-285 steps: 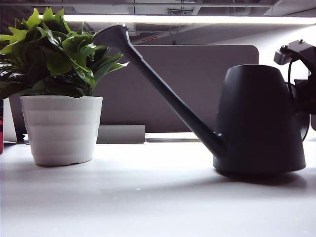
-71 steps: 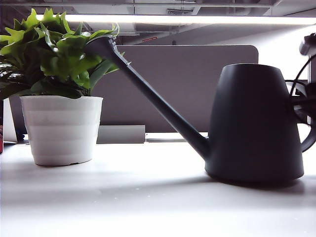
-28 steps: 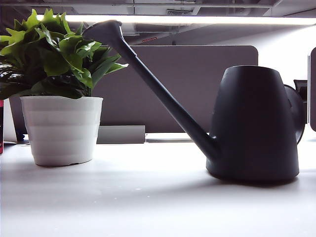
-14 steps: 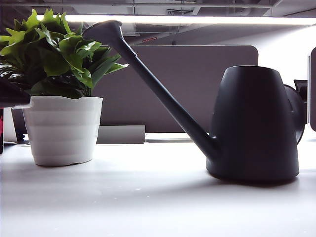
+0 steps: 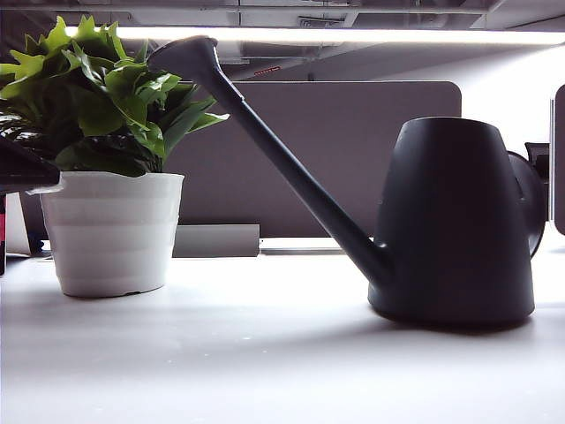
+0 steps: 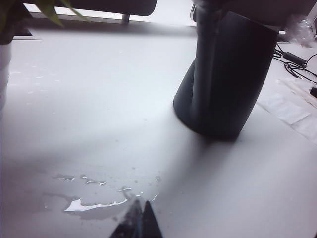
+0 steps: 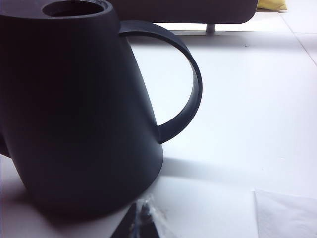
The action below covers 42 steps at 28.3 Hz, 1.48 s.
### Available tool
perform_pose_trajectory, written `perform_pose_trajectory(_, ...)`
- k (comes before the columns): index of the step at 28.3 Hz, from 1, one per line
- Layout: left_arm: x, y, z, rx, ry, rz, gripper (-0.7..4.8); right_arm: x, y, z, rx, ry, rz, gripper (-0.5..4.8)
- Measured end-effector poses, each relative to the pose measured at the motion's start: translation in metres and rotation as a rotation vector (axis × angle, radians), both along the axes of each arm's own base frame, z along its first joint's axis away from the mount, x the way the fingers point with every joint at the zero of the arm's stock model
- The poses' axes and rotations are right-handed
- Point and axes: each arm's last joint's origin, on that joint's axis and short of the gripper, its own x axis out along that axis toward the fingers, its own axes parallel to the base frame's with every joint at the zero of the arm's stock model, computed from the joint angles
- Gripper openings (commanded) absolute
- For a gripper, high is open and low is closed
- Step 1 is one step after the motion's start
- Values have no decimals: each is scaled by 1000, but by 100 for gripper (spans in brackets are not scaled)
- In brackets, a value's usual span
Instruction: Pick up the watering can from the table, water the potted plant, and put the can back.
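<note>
Watering can [image 5: 455, 221] stands upright on table [image 5: 265, 353], spout tip by the leaves of potted plant [image 5: 97, 159]. Left gripper [image 6: 139, 218] hangs over small water puddles [image 6: 91, 203], fingertips pressed together, empty. Right gripper [image 7: 143, 218] beside the can's handle [image 7: 185, 94], closed, holding nothing.

I'm seeing very little of the robot here. The left gripper [image 6: 140, 223] is sitting on the spout side of the watering can [image 6: 223, 74]: two black tapered fingers, tips meeting along a thin seam and forming one dark wedge. The right gripper [image 7: 143, 220], on the can's handle side, is showing the same black wedge with tips together and something clear and glossy crinkling around them. In the exterior view, a flat black slab of the left arm [image 5: 22, 168] is showing well off the spout end. The right arm isn't showing there.
</note>
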Motion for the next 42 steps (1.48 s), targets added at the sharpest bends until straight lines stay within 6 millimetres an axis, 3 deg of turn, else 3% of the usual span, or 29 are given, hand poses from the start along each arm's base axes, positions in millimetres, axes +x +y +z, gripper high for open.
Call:
perform_pose_trajectory(9,0,0,0,-2,-2,4,-5,0,0,0,0,0,-1,-5)
perform_pose_trajectory(14,7,13,2,-20,-16,99,-5,0,0,0,0,0,-1,-5)
perform_pose_trajectory(24,20,64,7,-42,-80,592,-6,0,-2,0,0,0,-21,-5)
perform_pose_trajectory(29,18,78,9,-43,-110,736,-6,2,-9,0,0,0,-100,-5)
perform_pose_trajectory(42,18,77,9,-45,-113,726,-5,2,-22,0,0,0,-234,-5)
